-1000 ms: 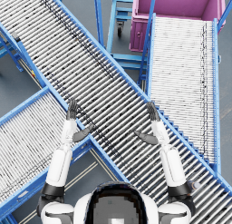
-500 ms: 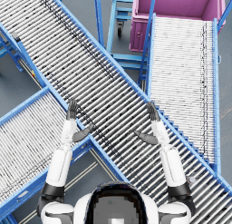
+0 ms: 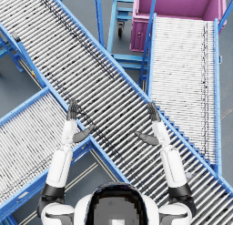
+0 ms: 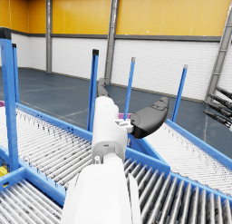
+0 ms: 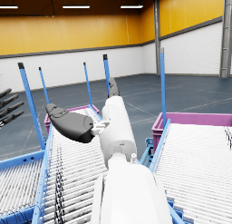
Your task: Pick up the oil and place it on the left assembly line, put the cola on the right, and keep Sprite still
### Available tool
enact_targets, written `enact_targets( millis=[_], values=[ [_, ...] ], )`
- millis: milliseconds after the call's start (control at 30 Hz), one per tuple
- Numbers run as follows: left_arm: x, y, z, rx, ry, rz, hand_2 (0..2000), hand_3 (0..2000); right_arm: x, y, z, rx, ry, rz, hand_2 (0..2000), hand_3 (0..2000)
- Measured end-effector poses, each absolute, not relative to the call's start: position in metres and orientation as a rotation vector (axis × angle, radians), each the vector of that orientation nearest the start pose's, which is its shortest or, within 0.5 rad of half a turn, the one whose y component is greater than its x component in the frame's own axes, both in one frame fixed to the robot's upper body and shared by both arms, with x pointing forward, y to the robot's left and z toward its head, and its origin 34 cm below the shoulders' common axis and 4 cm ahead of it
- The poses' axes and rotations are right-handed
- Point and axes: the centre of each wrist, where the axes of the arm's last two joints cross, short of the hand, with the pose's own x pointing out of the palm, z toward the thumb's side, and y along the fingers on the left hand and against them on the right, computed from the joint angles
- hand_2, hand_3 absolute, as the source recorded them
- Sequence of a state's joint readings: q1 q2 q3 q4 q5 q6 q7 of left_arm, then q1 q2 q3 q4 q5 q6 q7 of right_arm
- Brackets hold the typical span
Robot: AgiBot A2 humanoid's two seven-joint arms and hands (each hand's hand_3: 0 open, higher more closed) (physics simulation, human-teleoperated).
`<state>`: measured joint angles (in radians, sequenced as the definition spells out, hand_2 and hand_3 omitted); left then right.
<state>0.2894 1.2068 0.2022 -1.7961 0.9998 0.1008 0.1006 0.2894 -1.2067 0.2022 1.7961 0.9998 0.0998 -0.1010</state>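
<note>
Item: sorting station, both hands idle. Left hand [image 3: 73, 124] and right hand [image 3: 154, 126] are raised over the middle line [image 3: 104, 87], which runs from the upper left of the head view to its lower right. Each hand is spread, fingers straight and apart, thumb turned inward, holding nothing and touching nothing. Left line [image 3: 27, 137] lies at the lower left. Right line [image 3: 182, 74] lies at the upper right, ending at a pink bin [image 3: 139, 35] along the top edge. Oil, cola and Sprite: one bottle partly shows on the middle line beside the right forearm, but which one cannot be told; all other visible rollers are bare. Progress, as judged: nothing placed on either side line, no bottle grasped, every step of the task remains, and the hands look to be waiting. Head view alone gives the layout of the three lines and both hands together. Left wrist view adds the left hand [image 4: 136, 121] seen side-on, blue posts [image 4: 93, 89], a yellow-and-white hall wall [image 4: 149, 60] and the other hand's fingertips [image 4: 219, 107] at its right edge. Right wrist view shows the right hand [image 5: 77, 123] likewise empty, and the bin's rim at roller height.
</note>
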Motion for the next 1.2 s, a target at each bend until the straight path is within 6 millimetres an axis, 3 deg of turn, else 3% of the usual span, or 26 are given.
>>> enact_targets(
  millis=[867,1100,1200],
  values=[
    [0.256,0.198,0.228,0.112,-0.434,-1.818,0,0,0.257,-0.198,0.226,-0.135,-0.424,1.918,0,0],
    [0.256,0.205,0.266,0.253,-0.639,-1.789,0,0,0.254,-0.196,0.259,-0.232,-0.618,1.839,0,0],
    [0.257,0.212,0.284,0.418,-0.615,-1.713,0,0,0.253,-0.2,0.273,-0.349,-0.62,1.782,0,0]
  ],
)
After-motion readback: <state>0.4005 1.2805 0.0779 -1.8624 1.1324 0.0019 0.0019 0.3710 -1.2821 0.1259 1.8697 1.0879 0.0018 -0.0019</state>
